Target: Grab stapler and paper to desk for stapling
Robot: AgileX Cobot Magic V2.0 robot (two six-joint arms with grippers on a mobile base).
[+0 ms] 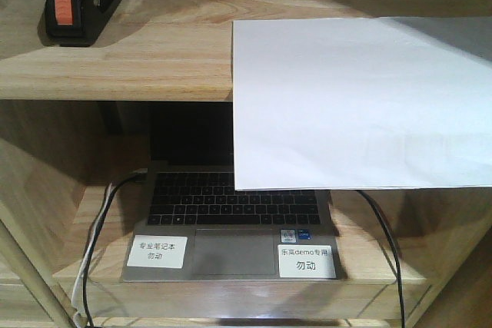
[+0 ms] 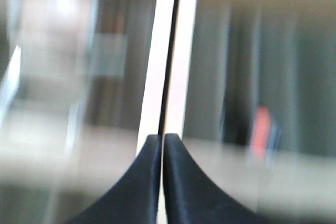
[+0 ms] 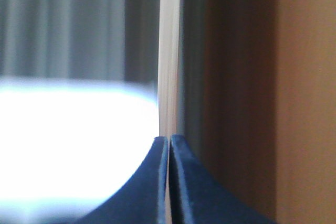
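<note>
Blk stapler [image 1: 83, 4] on shelf [image 1: 138, 67] L; white paper [image 1: 361, 105] past edge R

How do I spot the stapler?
Look at the wooden shelf unit's upper board, above the open laptop. At its far left end, away from the big white paper, sits the stapler: black, with an orange-red patch on top.

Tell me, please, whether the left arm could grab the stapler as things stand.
Probably not: the left gripper looks shut on the paper, though the stapler lies uncovered on the shelf.
</note>
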